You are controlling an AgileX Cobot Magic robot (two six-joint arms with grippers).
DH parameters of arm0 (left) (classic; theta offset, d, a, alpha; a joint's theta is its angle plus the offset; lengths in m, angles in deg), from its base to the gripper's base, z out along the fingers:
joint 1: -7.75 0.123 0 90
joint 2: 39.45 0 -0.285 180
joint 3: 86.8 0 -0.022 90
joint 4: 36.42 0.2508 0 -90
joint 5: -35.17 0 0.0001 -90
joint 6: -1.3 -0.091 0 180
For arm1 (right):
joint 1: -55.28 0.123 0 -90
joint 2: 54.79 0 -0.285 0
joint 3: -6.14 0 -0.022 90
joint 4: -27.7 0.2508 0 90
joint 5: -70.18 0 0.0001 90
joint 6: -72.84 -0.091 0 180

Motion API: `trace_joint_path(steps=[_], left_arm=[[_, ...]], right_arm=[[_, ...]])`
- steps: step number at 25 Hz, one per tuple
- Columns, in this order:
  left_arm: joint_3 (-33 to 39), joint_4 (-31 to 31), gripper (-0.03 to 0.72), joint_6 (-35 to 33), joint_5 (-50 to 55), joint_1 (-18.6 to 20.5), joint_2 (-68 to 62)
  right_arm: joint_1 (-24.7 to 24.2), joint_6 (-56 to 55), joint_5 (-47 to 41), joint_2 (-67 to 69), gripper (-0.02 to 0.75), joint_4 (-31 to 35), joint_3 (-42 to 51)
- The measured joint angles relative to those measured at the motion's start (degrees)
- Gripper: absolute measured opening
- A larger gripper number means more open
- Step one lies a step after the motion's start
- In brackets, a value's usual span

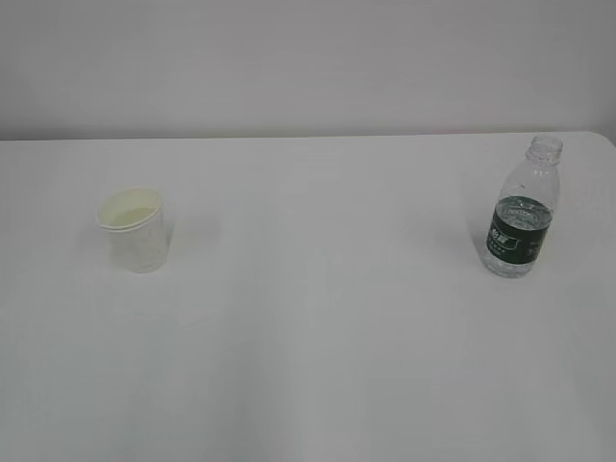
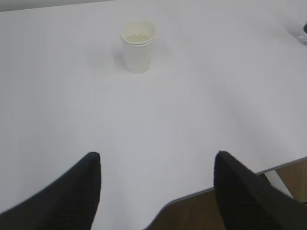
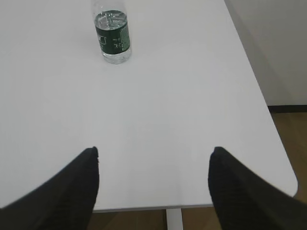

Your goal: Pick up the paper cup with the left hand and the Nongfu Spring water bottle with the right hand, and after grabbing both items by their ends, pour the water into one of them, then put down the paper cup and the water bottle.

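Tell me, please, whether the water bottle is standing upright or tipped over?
Upright: the Nongfu Spring water bottle stands on its base on the table, uncapped neck pointing up, with no gripper touching it.

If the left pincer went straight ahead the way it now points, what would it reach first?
Most likely the paper cup. The left pincer stands open over the near table edge, and the cup sits upright ahead, slightly left of its centre line, with only bare tabletop between. Depth is hard to judge.

Paper cup (image 1: 135, 229) left, water bottle (image 1: 523, 209) right, on table (image 1: 327, 327).
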Motion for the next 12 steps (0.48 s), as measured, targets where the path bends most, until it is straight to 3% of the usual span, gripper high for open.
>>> trace_joint_path(steps=[12], left_arm=[[0.0,0.1,0.524,0.0,0.0,0.0,0.0]], right_arm=[[0.0,0.0,2.0,0.0,0.533,0.0,1.1]])
